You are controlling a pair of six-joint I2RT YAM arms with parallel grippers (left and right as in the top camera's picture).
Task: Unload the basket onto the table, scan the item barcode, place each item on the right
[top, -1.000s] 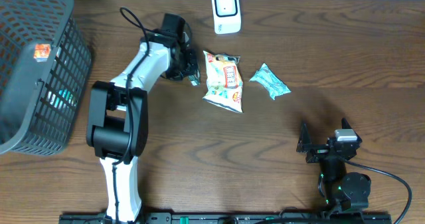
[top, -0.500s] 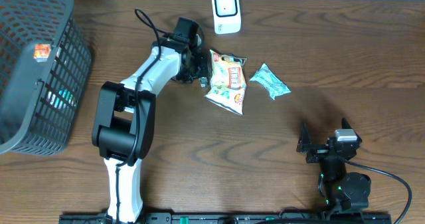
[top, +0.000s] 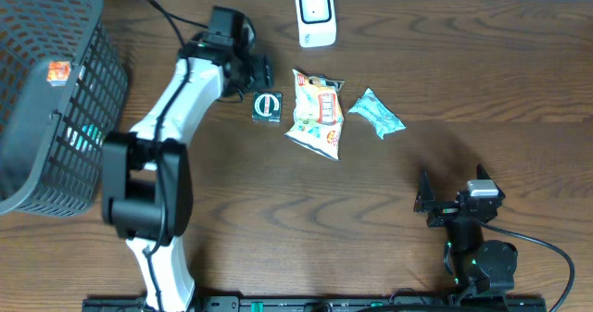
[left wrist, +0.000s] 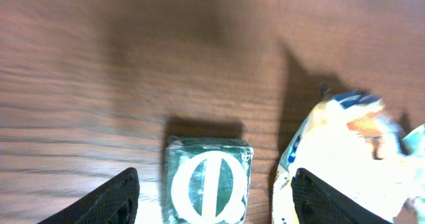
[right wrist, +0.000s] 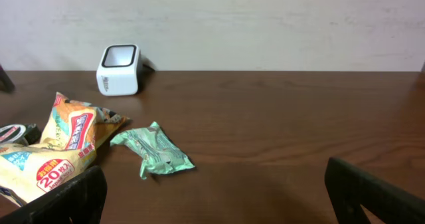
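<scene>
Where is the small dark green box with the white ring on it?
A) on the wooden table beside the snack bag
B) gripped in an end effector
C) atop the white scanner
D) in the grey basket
A: the small dark green box lies on the brown wooden table beside the orange-and-white snack bag, the left end effector open, not touching it.

I work at what looks like a mock shop checkout. A white barcode scanner [top: 315,16] stands at the far edge of my wooden tabletop [top: 371,219], a grey shopping basket [top: 104,81] at its left corner, and snack packets [top: 315,113] lie in front of the scanner.
</scene>
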